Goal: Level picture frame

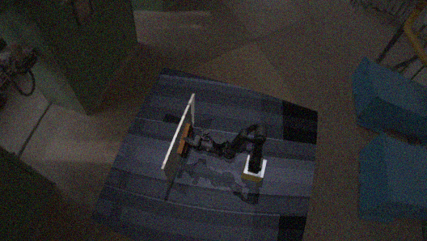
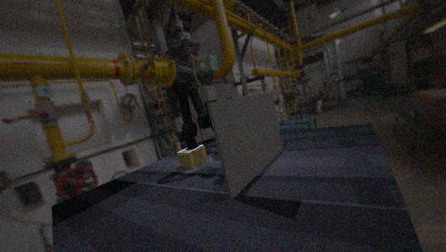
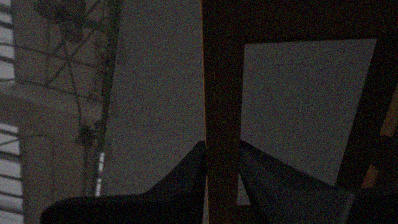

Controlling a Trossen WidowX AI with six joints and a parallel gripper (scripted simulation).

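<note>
The picture frame (image 1: 187,131) (image 3: 223,90) is orange-brown in the top view, close against the pale wall panel (image 1: 173,142) (image 2: 249,139) (image 3: 155,75). In the wrist view it is dark brown: one side bar runs upright between my fingers and another bar crosses the top, its lower edge nearly horizontal. My gripper (image 3: 219,146) (image 1: 188,140) is shut on that side bar, one finger on each side. The screw and the notched strip are not visible. The panel hides the frame in the exterior view. The dim light leaves the frame's exact tilt unclear.
The arm's base stands on a white-topped block (image 1: 252,176) (image 2: 192,157) on the dark striped table (image 1: 226,202) (image 2: 338,169). The panel stands upright on the table, facing the arm. Blue objects (image 1: 392,178) lie beyond the table at the right in the top view.
</note>
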